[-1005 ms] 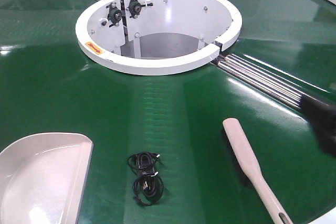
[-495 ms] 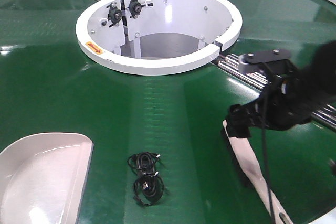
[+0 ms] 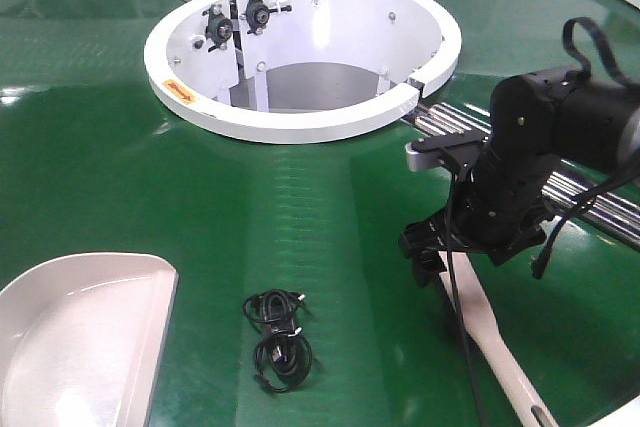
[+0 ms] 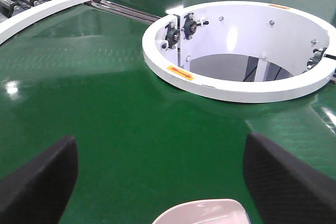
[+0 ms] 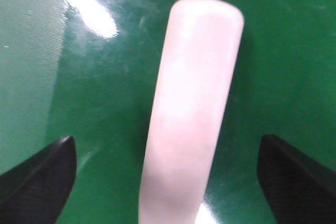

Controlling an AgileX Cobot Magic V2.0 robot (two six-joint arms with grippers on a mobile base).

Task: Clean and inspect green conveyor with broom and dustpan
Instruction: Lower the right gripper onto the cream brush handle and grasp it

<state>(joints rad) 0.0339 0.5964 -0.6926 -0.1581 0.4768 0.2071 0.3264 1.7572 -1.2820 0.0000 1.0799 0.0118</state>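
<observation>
The green conveyor (image 3: 120, 167) fills the front view. The cream broom (image 3: 497, 350) lies on it at the lower right, handle toward the near edge. My right gripper (image 3: 432, 247) hangs over the broom's broad far end and hides it. In the right wrist view the broom's back (image 5: 194, 93) runs up between the wide-apart black fingers of that open gripper (image 5: 165, 179), which do not touch it. The pale dustpan (image 3: 75, 337) rests at the lower left. My left gripper (image 4: 163, 179) is open above the belt, with the dustpan's rim (image 4: 202, 212) well below and ahead of it.
A coiled black cable (image 3: 278, 339) lies on the belt between dustpan and broom. The white ring opening (image 3: 300, 127) sits at the centre, with silver rollers (image 3: 505, 152) running to the right behind my right arm. A white outer rim (image 4: 47, 11) curves along the far left.
My right arm has swung in from the right edge, moving left and down until its gripper straddles the broom's broad end. Dustpan, cable and broom have not moved.
</observation>
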